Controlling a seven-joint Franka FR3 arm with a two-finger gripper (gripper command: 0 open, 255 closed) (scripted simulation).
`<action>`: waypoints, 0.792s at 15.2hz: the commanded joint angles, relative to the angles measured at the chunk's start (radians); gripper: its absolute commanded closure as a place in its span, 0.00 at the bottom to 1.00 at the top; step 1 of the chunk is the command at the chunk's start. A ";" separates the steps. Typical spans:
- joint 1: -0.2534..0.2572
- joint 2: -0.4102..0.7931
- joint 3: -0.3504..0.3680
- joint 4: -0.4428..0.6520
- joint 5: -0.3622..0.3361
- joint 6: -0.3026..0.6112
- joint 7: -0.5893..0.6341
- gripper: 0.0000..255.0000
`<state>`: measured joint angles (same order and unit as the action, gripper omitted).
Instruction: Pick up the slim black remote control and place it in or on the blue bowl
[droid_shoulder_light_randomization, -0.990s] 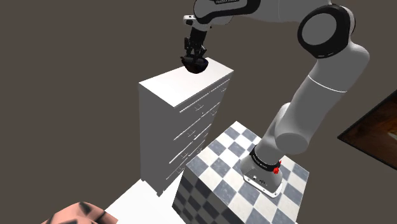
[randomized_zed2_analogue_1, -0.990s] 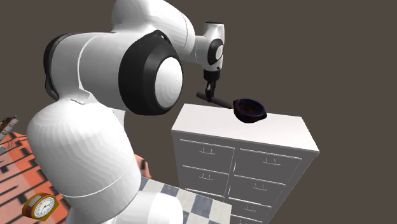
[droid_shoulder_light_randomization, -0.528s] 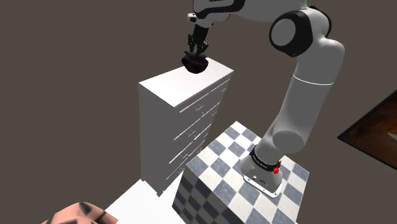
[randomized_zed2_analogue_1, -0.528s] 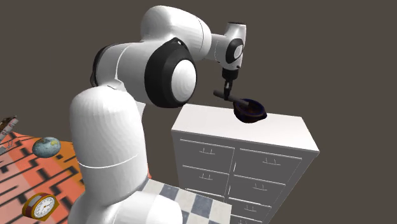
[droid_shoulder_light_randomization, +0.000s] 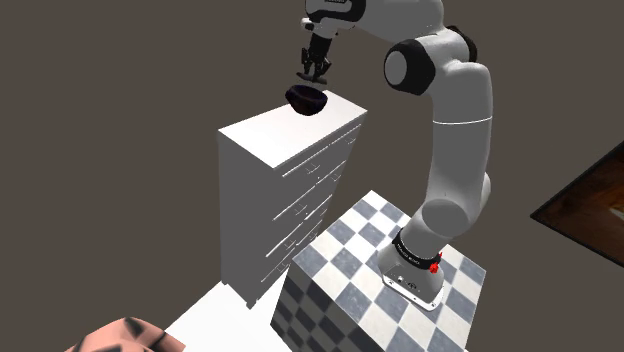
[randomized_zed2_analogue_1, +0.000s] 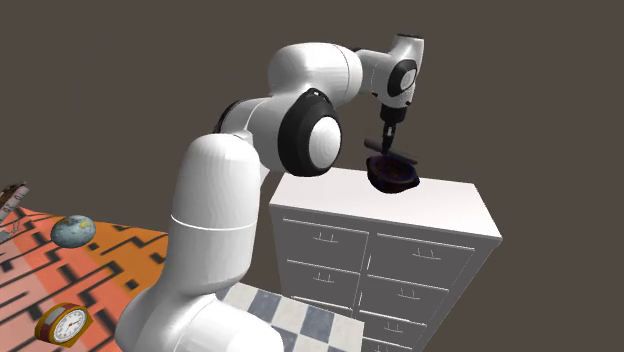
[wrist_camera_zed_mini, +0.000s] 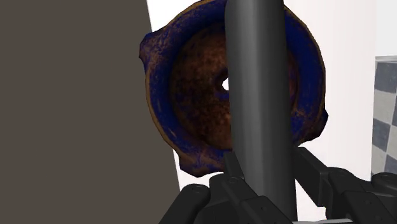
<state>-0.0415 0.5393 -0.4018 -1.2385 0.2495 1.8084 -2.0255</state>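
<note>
My gripper (wrist_camera_zed_mini: 267, 181) is shut on the slim dark remote control (wrist_camera_zed_mini: 257, 95), which runs straight out from between the fingers (wrist_camera_zed_mini: 232, 172). Directly beneath it sits the bowl (wrist_camera_zed_mini: 191, 95), blue on the rim and rusty brown inside. In the second exterior view the gripper (randomized_zed2_analogue_1: 386, 146) holds the remote (randomized_zed2_analogue_1: 398, 154) level, just above the bowl (randomized_zed2_analogue_1: 392, 176). The shoulder view has the gripper (droid_shoulder_light_randomization: 315, 72) a little above the bowl (droid_shoulder_light_randomization: 307, 98), which stands at the far corner of the white dresser top (droid_shoulder_light_randomization: 280, 125).
The white dresser (randomized_zed2_analogue_1: 385, 260) has several drawers, and the bowl sits close to its back edge. The checkered stand (droid_shoulder_light_randomization: 350, 290) is beside it. A clock (randomized_zed2_analogue_1: 62, 324) and a globe (randomized_zed2_analogue_1: 73, 231) lie on the orange rug below.
The arm has stretched out and carried the remote from beside the bowl's near edge to right over the bowl. The bowl has not moved.
</note>
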 joint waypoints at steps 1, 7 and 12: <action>-0.055 0.096 0.007 0.150 0.028 -0.057 -0.021 1.00; -0.042 0.091 0.010 0.059 0.029 0.027 -0.030 1.00; -0.034 0.097 0.013 -0.005 0.035 0.095 -0.039 1.00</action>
<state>-0.0775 0.6342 -0.3898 -1.2290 0.2825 1.8883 -2.0623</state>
